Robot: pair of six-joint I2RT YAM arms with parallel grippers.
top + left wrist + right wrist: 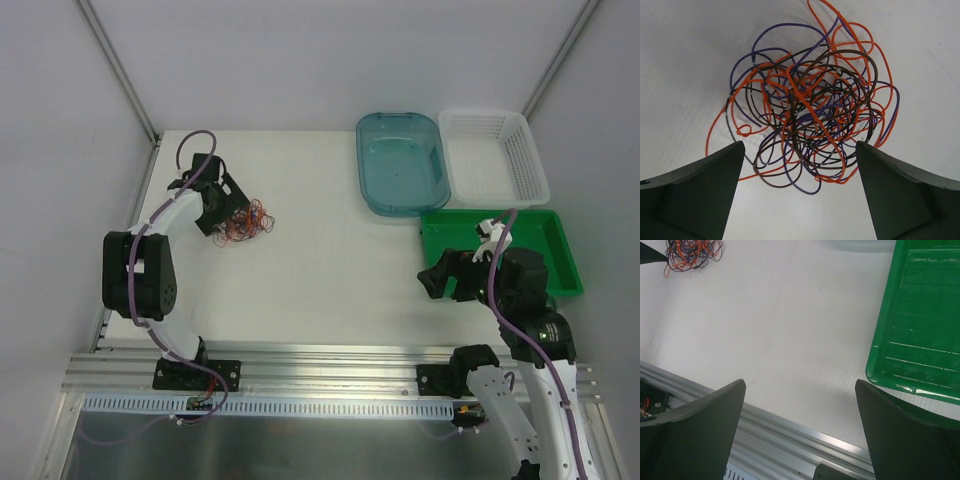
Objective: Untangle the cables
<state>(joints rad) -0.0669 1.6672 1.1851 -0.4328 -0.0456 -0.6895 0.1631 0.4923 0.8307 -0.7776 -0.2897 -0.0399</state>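
Note:
The cables (248,220) lie as one tangled bunch of thin orange, purple and dark brown wires on the white table at the left. In the left wrist view the bunch (810,105) fills the middle, just beyond my fingertips. My left gripper (800,150) is open, one finger on each side of the bunch's near edge, holding nothing. It shows from above (232,205) right at the bunch. My right gripper (800,387) is open and empty above the table's near edge, far from the cables (692,252). From above it (432,280) sits at the right.
A green tray (555,235) lies at the right, by my right arm; it shows in the right wrist view (920,315). A blue-green clear tub (400,160) and a white basket (495,155) stand behind it. An aluminium rail (330,365) runs along the near edge.

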